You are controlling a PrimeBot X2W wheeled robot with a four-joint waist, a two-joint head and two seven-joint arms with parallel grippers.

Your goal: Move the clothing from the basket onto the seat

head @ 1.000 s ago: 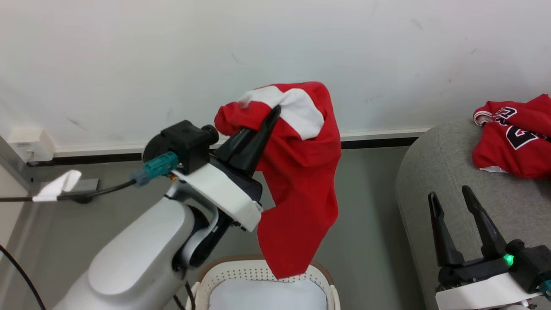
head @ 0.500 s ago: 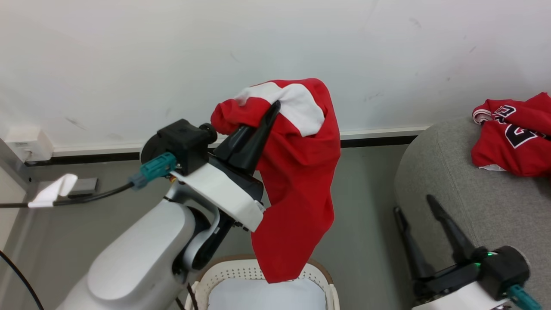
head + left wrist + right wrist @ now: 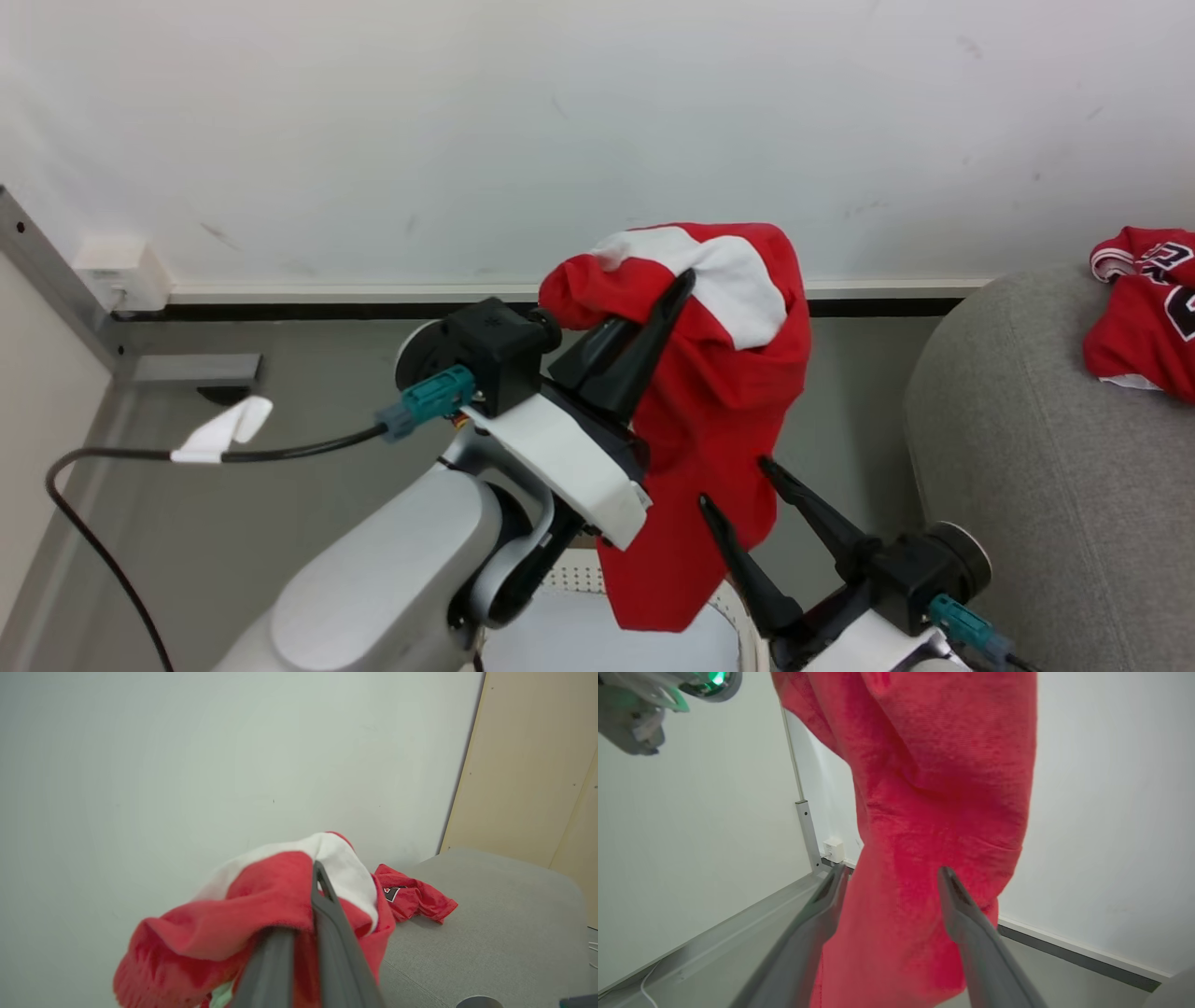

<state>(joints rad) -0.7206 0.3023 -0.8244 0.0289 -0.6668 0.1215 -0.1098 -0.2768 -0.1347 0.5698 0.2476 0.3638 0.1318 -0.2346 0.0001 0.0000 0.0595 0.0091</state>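
Note:
My left gripper (image 3: 684, 278) is raised and shut on a red garment with broad white bands (image 3: 724, 401), which hangs down over the basket (image 3: 571, 579), a white perforated tub at the bottom edge. My right gripper (image 3: 734, 482) is open, its two fingers pointing at the garment's hanging lower part (image 3: 924, 812); I cannot tell whether they touch it. The right wrist view shows the red cloth behind the spread right gripper (image 3: 892, 870). At the right, a red jersey with black lettering (image 3: 1144, 317) lies on the grey seat (image 3: 1027, 448). The left wrist view shows the left gripper (image 3: 317, 870), the jersey (image 3: 413, 898) and the seat (image 3: 490, 914).
A white wall with a dark baseboard (image 3: 327, 310) runs behind. A black cable with a white tag (image 3: 224, 434) trails over the grey floor at the left, near a metal post (image 3: 56, 271) and a wall box (image 3: 121, 280). A beige panel (image 3: 528, 765) stands behind the seat.
The head camera has shifted. My right gripper has swung left from beside the seat to the hanging garment, still open. The left gripper keeps its hold on the garment.

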